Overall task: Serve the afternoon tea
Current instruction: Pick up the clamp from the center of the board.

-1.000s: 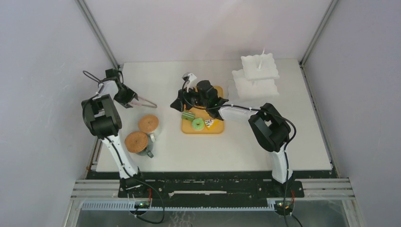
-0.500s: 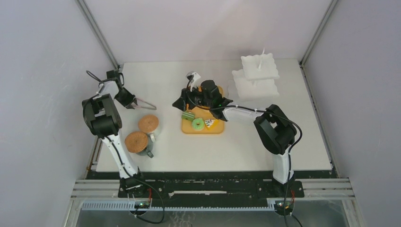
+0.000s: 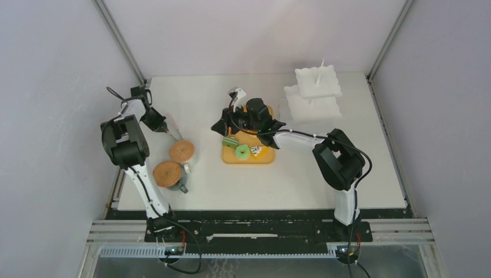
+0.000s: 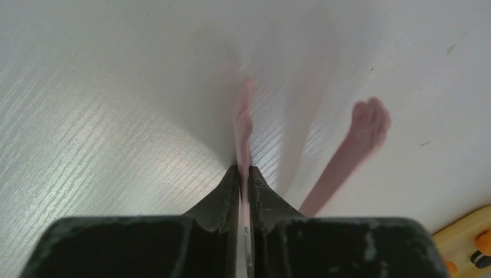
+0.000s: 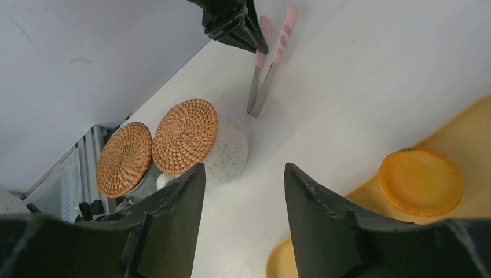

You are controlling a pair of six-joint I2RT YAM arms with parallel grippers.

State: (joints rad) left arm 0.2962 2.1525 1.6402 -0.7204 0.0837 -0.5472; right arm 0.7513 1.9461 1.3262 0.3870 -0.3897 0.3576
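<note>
Swung round since a second ago, the left claw (image 4: pixel 244 171) now aims the pink tongs (image 4: pixel 245 127) toward the mugs, not sideways. Its fingers are clamped together on one arm of the tongs; the other arm splays free. Just past the tongs' far end, a white mug (image 5: pixel 228 153) under a cork coaster (image 5: pixel 184 136) stands beside a second mug (image 5: pixel 147 180) under another coaster (image 5: pixel 123 159). Beyond them, the right claw (image 5: pixel 243 174) hangs with its fingers apart at a yellow tray's (image 5: pixel 324 255) edge. An orange tart (image 5: pixel 420 176) lies on the tray beside that claw. A green donut (image 3: pixel 242 152) and a yellow wedge (image 3: pixel 256 150) lie nearer the arm bases.
</note>
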